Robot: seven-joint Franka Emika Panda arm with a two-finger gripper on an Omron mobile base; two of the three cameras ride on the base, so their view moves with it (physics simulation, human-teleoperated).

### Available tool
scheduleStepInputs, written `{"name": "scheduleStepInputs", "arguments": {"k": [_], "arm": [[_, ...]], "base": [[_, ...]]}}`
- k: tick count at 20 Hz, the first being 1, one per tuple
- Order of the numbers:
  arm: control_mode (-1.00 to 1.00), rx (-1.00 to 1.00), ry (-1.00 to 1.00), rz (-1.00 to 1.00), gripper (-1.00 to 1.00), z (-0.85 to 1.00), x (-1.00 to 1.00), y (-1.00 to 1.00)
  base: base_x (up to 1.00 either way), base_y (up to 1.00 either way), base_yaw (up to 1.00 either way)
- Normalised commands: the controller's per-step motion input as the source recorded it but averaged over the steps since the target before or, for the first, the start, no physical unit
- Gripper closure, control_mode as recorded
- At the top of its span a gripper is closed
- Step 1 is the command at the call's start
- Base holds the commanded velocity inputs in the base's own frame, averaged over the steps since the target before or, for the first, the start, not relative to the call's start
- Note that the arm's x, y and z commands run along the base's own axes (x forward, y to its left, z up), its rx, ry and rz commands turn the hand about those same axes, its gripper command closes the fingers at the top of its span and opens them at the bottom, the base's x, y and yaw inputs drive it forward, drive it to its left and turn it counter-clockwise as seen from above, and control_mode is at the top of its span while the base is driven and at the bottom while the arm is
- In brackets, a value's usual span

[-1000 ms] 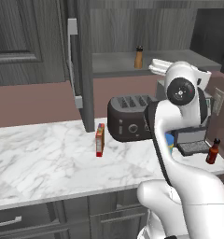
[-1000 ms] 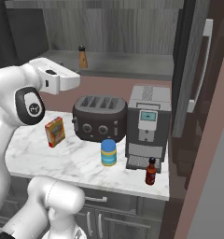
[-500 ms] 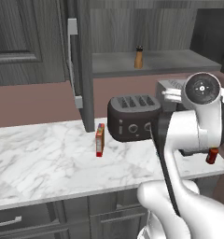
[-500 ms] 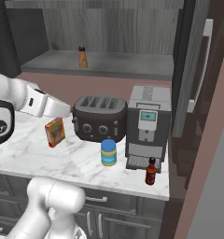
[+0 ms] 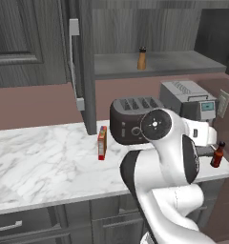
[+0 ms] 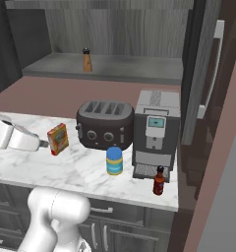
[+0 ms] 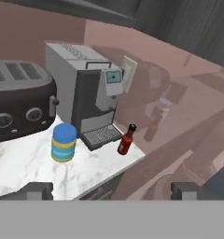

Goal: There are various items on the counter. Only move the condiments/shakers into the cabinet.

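My hand (image 7: 111,190), fingertips (image 7: 38,190) spread fully apart and holding nothing, hangs above the near edge of the marble table (image 6: 78,167). Nearest on the table: blue-lidded jar (image 7: 64,142), in front of the black toaster (image 6: 104,123); dark red bottle (image 7: 126,140) by the coffee machine's (image 6: 156,127) drip tray. Further left, slim red-orange box (image 6: 57,139), upright. Farthest: small brown shaker (image 6: 87,60), upright on the grey shelf (image 6: 130,69) of the open cabinet (image 5: 88,62)
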Motion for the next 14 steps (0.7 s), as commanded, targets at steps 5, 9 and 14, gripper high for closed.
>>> {"name": "scheduleStepInputs", "arguments": {"k": [5,9,14], "arm": [[-1.00,-0.19,-0.37,0.00,-1.00,-0.68,0.05,0.26],[-1.00,-0.10,-0.25,-0.02,-1.00,-0.39,0.30,0.00],[-1.00,-0.14,-0.29,-0.01,-1.00,-0.59,0.33,0.00]], "base": [[0.00,0.00,0.00],[0.00,0.00,0.00],[0.00,0.00,0.00]]}}
